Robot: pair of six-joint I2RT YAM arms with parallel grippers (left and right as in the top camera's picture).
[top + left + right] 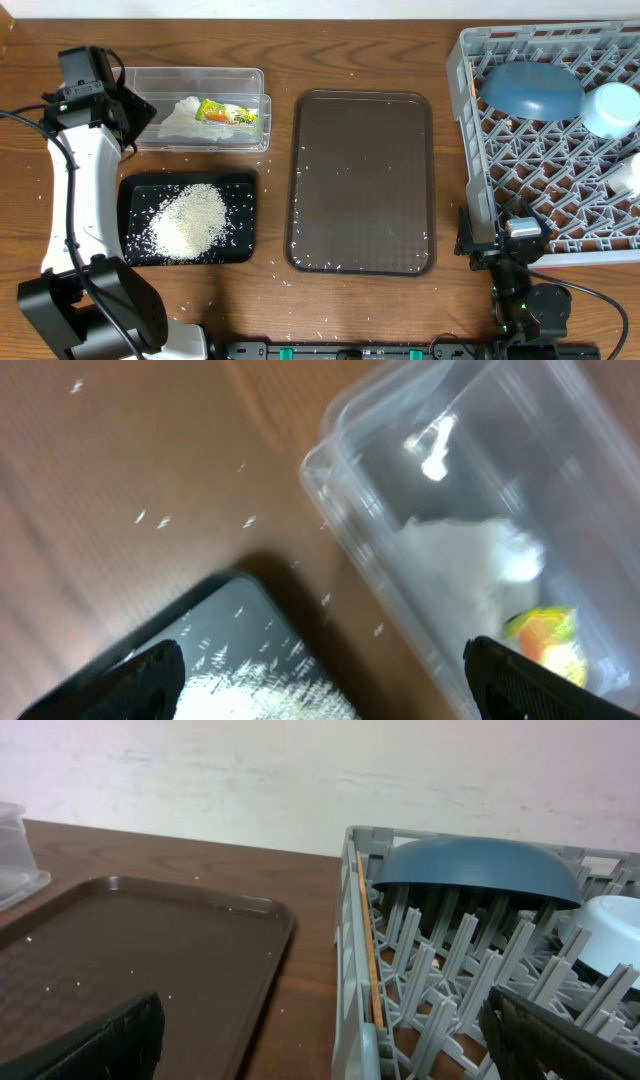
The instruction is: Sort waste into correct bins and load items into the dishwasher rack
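Note:
The clear tub (140,75) holds the crumpled white tissue (180,118) and the yellow-green wrapper (222,113); they also show in the left wrist view, tissue (470,555) and wrapper (550,640). The black tray (135,190) holds a pile of white rice (190,218). The grey rack (560,180) holds the dark-blue dish (530,88), the light-blue bowl (612,108), a white cup (628,175) and the chopsticks (368,945) along its left wall. My left gripper (320,685) is open and empty above the gap between tray and tub. My right gripper (325,1040) is open and empty at the rack's front left corner.
A large dark brown serving tray (362,180) lies in the middle with a few stray grains on it. Loose rice grains are scattered on the wooden table around the black tray and along the front edge.

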